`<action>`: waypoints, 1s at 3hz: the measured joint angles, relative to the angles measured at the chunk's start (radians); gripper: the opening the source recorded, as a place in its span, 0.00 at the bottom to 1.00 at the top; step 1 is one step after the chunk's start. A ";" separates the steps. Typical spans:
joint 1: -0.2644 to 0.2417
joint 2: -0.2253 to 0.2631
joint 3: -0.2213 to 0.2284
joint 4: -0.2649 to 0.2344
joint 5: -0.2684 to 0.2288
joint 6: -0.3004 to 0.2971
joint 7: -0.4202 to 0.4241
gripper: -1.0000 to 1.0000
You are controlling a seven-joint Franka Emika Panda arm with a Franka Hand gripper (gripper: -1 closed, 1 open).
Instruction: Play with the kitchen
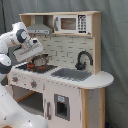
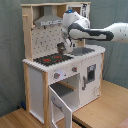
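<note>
The kitchen [image 2: 60, 70] filled mid-frame in both exterior views, oven door [image 2: 64, 106] hanging open, while the gripper [image 2: 64, 47], closed on a small pot [image 1: 41, 60], carried it over the stovetop.

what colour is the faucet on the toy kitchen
Black. The faucet shows best in the first exterior view, curving over the grey sink.
</note>
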 joint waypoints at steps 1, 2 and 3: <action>-0.040 0.000 0.075 0.040 0.008 0.045 0.003 0.00; -0.090 -0.001 0.151 0.089 0.010 0.083 0.005 0.00; -0.140 -0.001 0.213 0.149 0.010 0.097 0.005 0.00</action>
